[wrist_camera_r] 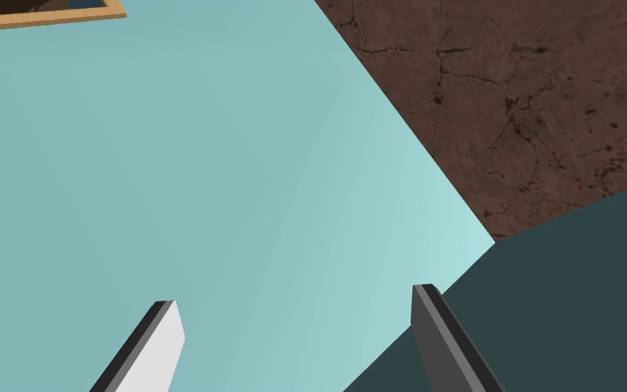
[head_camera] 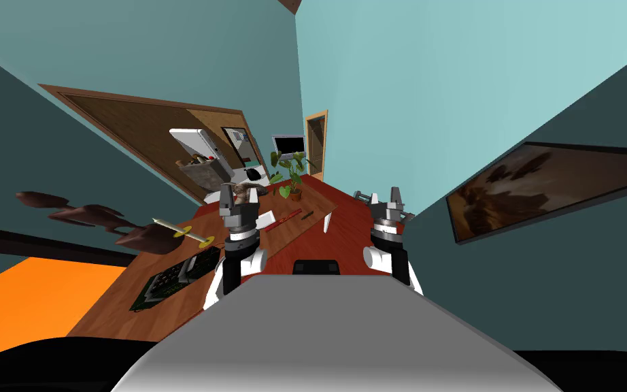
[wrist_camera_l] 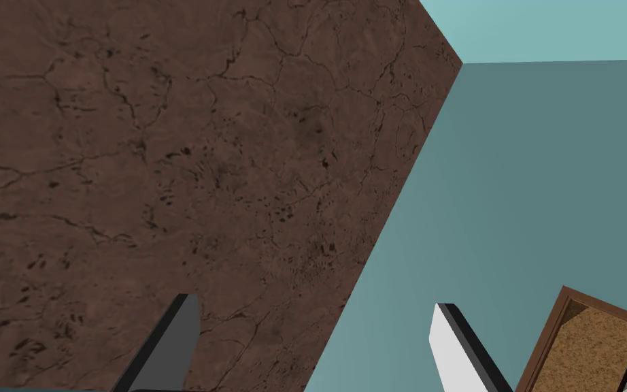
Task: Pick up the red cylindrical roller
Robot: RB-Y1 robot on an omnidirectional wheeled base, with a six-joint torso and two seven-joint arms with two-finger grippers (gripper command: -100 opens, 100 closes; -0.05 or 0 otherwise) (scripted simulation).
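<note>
You'll see the counter (head_camera: 346,238) carries a potted plant (head_camera: 293,178), a thin red roller (head_camera: 283,220), a green circuit board (head_camera: 159,289) and a white slab (head_camera: 328,222).

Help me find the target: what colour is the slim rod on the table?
Red; the rod shows best in the head view, lying on the table.

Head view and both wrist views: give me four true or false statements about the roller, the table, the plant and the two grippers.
1. The thin red cylindrical roller lies on the reddish-brown wooden table. True.
2. The left gripper is shut on the roller. False: it is open and holds nothing.
3. The right gripper is open. True.
4. The green leafy potted plant stands nearer the robot than the roller. False: it stands beyond the roller.
</note>
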